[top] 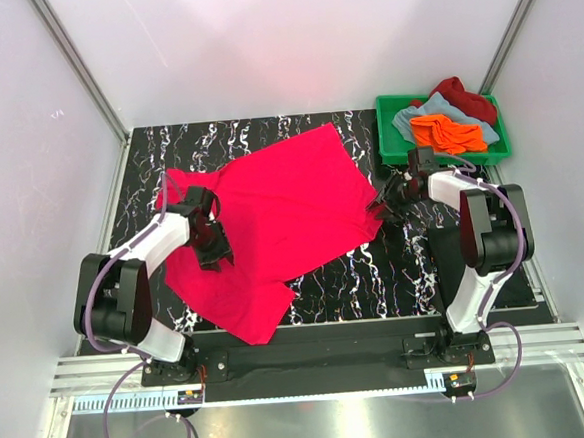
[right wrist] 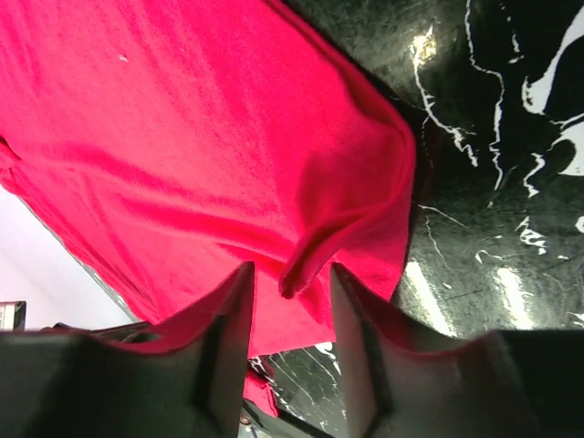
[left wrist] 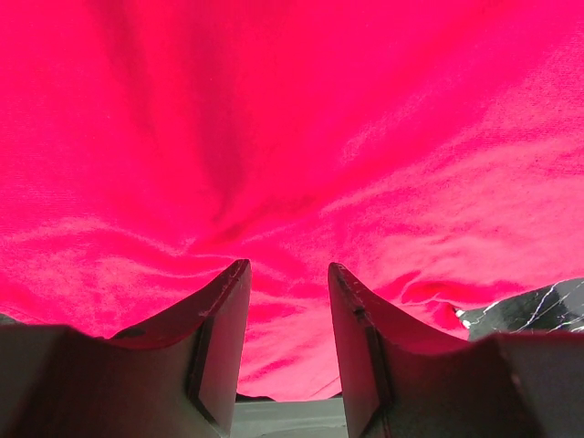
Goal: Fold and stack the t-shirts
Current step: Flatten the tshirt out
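Handling red t-shirt (top: pixel 281 210): likely limp, light; pinch corner nearest crate (top: pixel 446 158). Left tool (left wrist: pixel 287 274) parted, empty; right tool (right wrist: pixel 287 269) parted astride fold (right wrist: pixel 315 242).

Top view: bright, even, diffuse light from overhead; shadows under the arms are soft and short. The white back wall (top: pixel 292 69) carries a faint pink cast above the pinkish-red t-shirt (top: pixel 272 220). Detail is crisp across the frame. Left wrist view: the shirt's colour is saturated almost to clipping and its weave is soft; the fingers (left wrist: pixel 214 338) are dark, blurred and flushed red along their upper edges. Right wrist view: the glossy black table (right wrist: pixel 511 182) shows hard white glare patches; the cloth is fairly sharp, the near fingers out of focus.
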